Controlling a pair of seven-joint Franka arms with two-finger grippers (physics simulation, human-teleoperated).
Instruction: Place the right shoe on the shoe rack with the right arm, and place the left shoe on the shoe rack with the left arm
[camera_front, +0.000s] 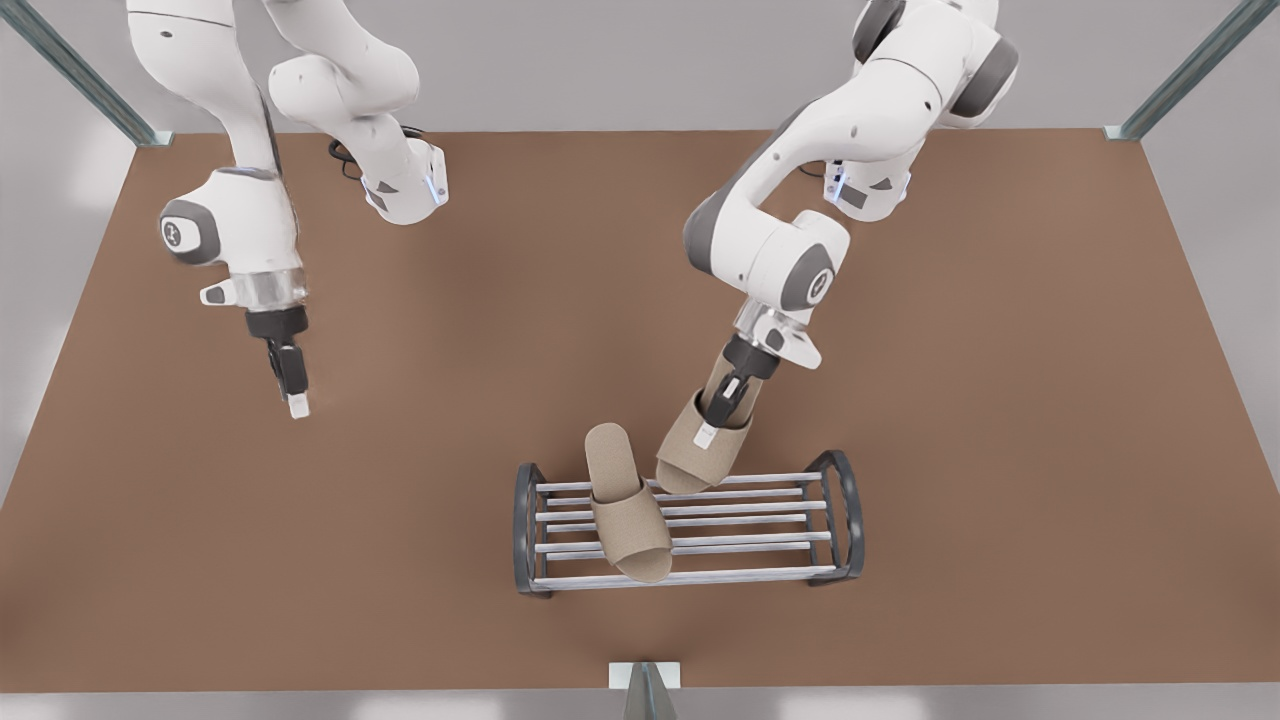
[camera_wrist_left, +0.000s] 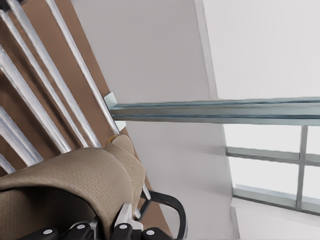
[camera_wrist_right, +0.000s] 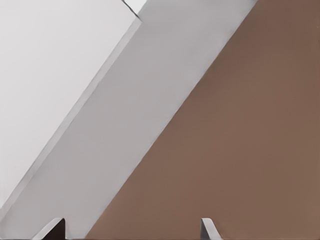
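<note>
Slipper (camera_front: 697, 447) hides one left gripper (camera_front: 722, 408) fingertip; right gripper (camera_front: 296, 392) hangs apart.

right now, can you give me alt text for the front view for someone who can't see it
On the front view's right, the left end effector grips a beige fabric slipper, tilted toe-down over the back rods of a low rack of silver rods with dark grey arched ends. A second beige slipper lies across the rack. The right end effector hangs open over the brown table.
</note>
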